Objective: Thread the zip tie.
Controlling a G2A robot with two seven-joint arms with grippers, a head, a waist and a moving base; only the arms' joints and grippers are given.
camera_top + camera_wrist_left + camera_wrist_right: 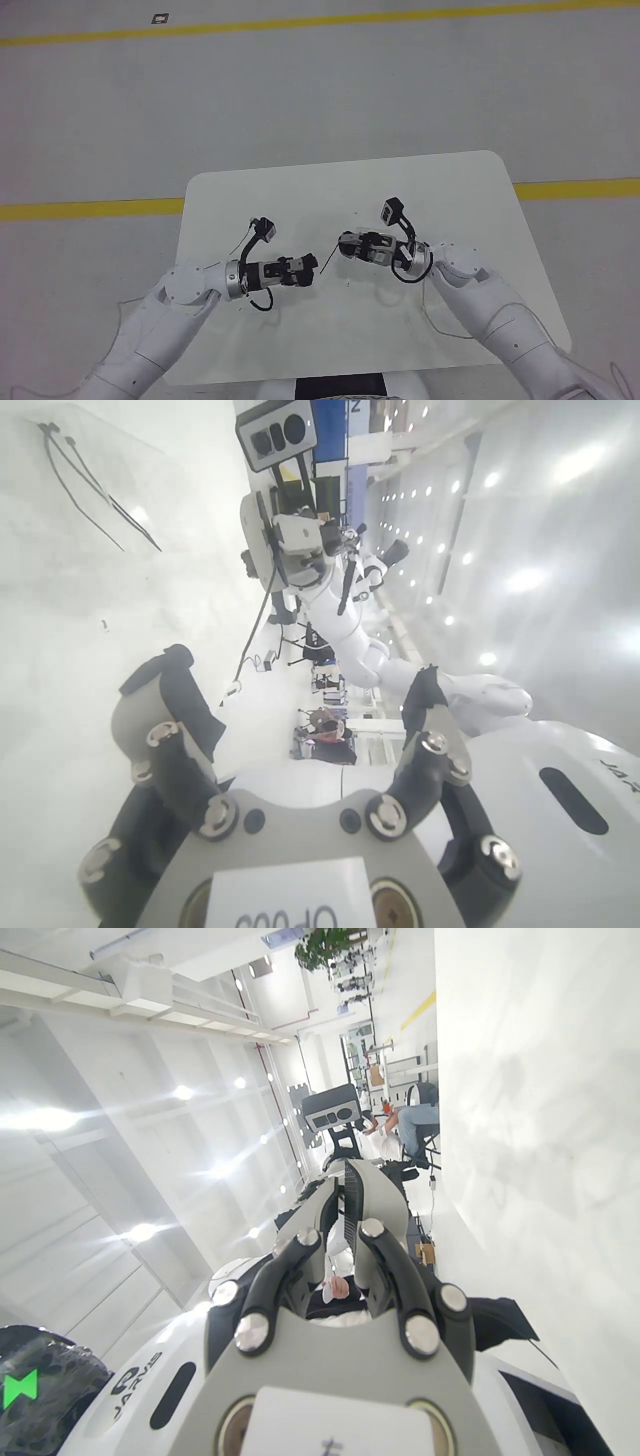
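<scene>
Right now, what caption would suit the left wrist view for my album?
Open left gripper faces the right gripper holding a black zip tie, spare ties lying on the table.

The zip ties (110, 500) are black, the table (450, 190) white, the floor stripes (300, 23) yellow.

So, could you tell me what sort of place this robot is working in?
Probably a large robotics lab or workshop hall: yellow lines mark the grey floor, rows of lights sit under a high ceiling, and benches with equipment stand beyond the white table.
</scene>
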